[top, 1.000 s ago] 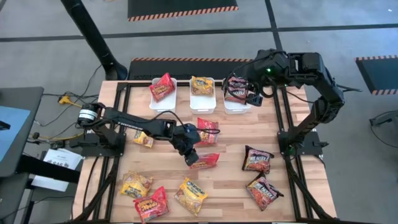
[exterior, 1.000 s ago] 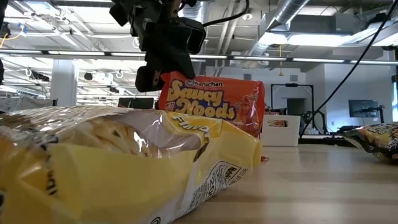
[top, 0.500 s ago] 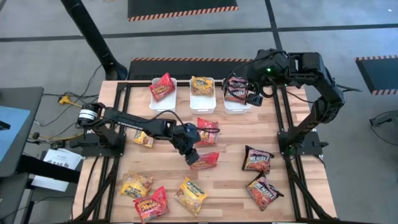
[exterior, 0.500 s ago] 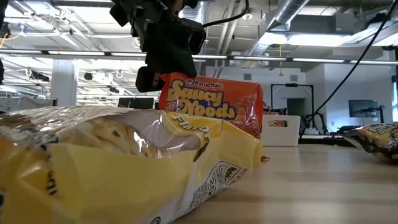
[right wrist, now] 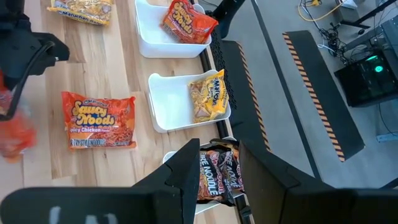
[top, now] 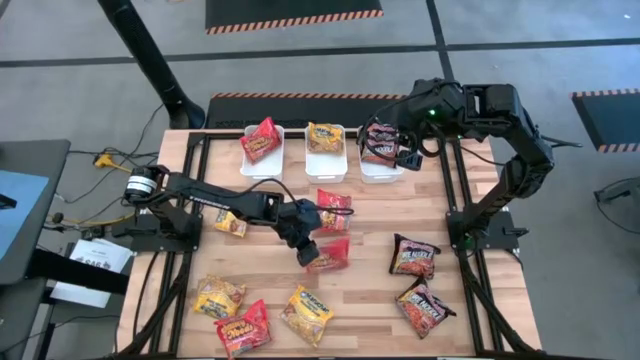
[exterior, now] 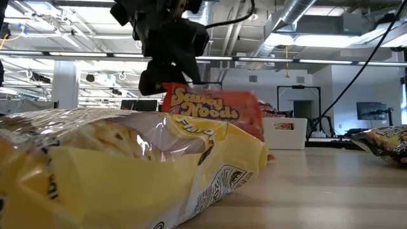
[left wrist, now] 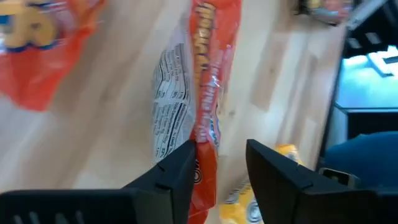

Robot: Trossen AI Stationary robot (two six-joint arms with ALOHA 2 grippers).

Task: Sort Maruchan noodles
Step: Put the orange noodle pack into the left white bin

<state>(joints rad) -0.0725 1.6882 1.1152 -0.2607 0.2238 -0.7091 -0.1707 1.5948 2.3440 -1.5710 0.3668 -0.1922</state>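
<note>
A light wooden table [top: 370, 320] fills the middle of the high view, boxed in by black frame rails [top: 462, 215]. Along its 12 o'clock edge sit 3 white tubs in a row: one at 11 o'clock [top: 247, 160], one at 12 o'clock [top: 327, 172], one toward 1 o'clock [top: 376, 175]. Hazard-striped black mats [top: 290, 14] lie on the grey floor beyond. At 9 o'clock, off the table, papers [top: 95, 257] and loose cables [top: 88, 165] lie near a dark desk corner [top: 20, 205].

two matte black jointed robot arms [top: 225, 197], black cables looped alongside; a green indicator light [top: 432, 112] glows on the right arm.
</note>
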